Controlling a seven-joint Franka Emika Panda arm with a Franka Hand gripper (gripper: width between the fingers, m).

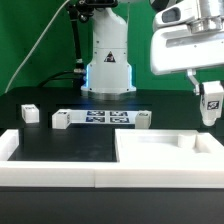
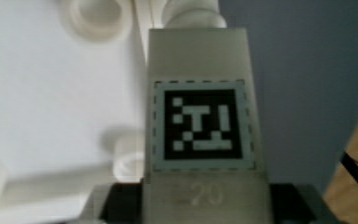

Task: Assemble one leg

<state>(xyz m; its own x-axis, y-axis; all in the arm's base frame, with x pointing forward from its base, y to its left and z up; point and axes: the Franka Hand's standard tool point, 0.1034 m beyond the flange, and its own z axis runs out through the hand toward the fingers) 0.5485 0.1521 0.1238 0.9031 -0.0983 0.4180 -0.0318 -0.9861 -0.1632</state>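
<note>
White plastic parts on black table [image 1: 40,128]. At the exterior view's left: loose tagged block [image 1: 30,113]; second block [image 1: 62,119] just beside the marker board [image 1: 100,118]; third block [image 1: 143,120] at the board's other end. Behind, centre: arm base [image 1: 108,65]. Foreground, centre to right: large tray-like panel [image 1: 165,150], flat on table. Far right, raised clear of the table: gripper [image 1: 208,92], jaws drawn in tight on the leg [image 1: 211,106], post upright, tag toward camera. Wrist view: leg [image 2: 202,110] gripped at one end, tag in full view, panel beneath.
</note>
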